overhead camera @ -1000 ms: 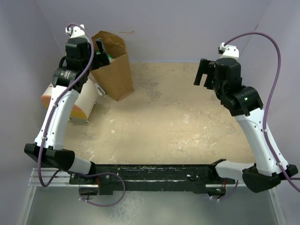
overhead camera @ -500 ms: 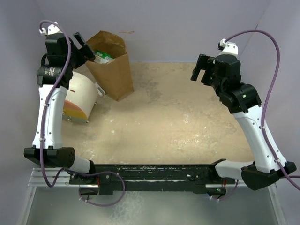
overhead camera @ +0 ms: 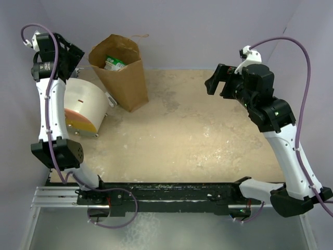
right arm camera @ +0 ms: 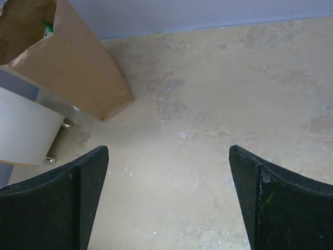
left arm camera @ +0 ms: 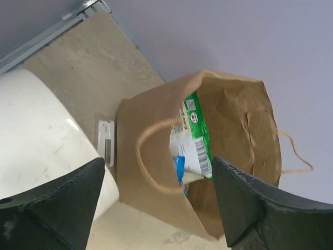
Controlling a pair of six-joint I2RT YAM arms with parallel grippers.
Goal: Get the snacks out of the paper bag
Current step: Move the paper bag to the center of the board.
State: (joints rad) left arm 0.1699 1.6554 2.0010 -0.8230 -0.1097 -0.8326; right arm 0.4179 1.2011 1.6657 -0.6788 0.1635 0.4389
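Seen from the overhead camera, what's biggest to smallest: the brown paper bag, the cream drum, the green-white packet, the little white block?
1. Tall brown kraft paper bag
2. Cream cylinder with an orange end
3. Green-white foil packet and small white block: alike; the packet is mostly hidden in the bag.

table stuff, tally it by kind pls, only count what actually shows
Tall brown kraft paper bag: 1
Crinkly foil snack packets showing in the bag's mouth: 2, a green-white packet and a small blue packet; more may be hidden
Big cream cylinder with an orange end: 1
Small white block: 1
Total: 5
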